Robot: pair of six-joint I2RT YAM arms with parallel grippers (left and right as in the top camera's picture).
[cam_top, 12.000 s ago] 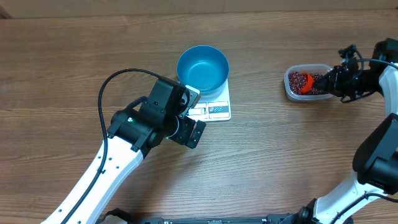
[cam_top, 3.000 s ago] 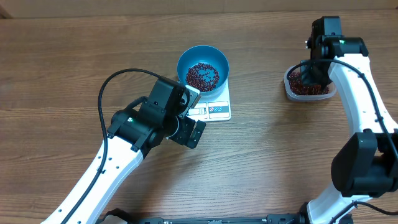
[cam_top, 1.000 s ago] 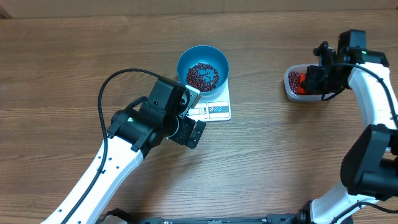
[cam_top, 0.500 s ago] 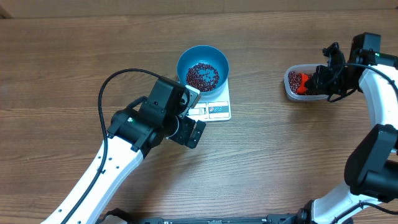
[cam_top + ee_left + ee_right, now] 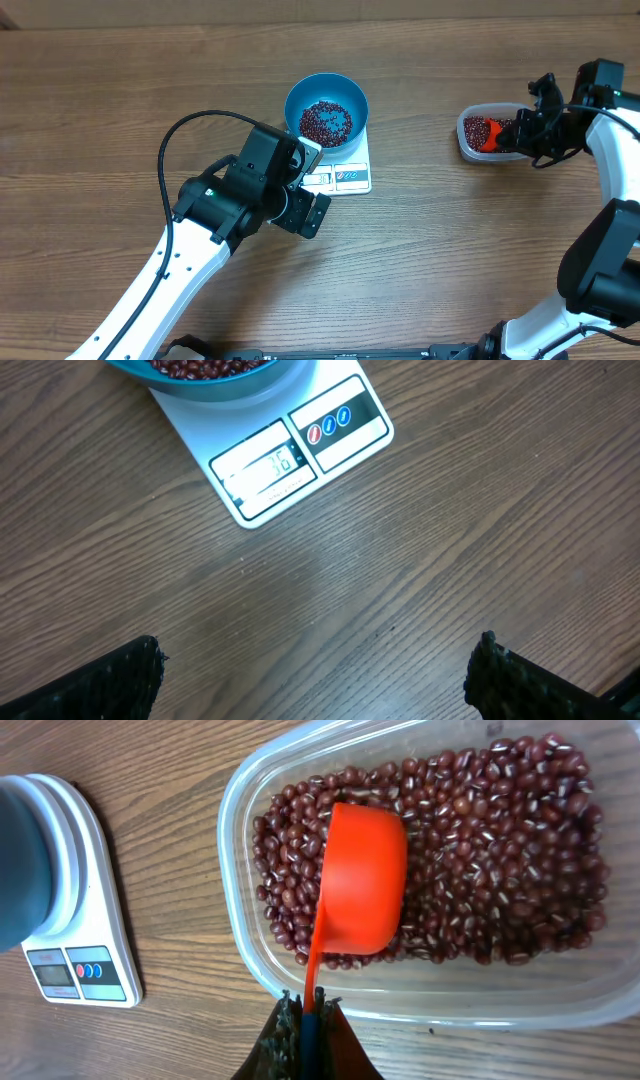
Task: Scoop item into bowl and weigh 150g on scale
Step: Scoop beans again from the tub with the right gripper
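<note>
The bowl (image 5: 330, 88) is sitting on the scale (image 5: 350, 178), covering the end away from the display (image 5: 268, 465) and button panel (image 5: 338, 422). Beans (image 5: 326, 122) are lying in a loose heap across the bowl's bottom. The display is showing faint digits that look like 36.

The left fingers (image 5: 120, 678) are hanging spread wide over bare desk (image 5: 450, 250) just in front of the scale's display edge, holding nothing. In the left wrist view only their dark tips are showing, one at each lower corner, with the scale between and beyond them.

The tub (image 5: 450, 1005) is standing on the desk well apart from the scale, to its right in the overhead view. More beans are filling the tub's floor. The scoop (image 5: 360, 880) is resting in the tub, in the half nearer the scale, with its orange cup lying on the beans. Its thin handle (image 5: 312, 975) is crossing the tub's rim. The right fingers (image 5: 290, 1040) are pinching the end of that handle, pressed together on it above the tub, near its front rim.
</note>
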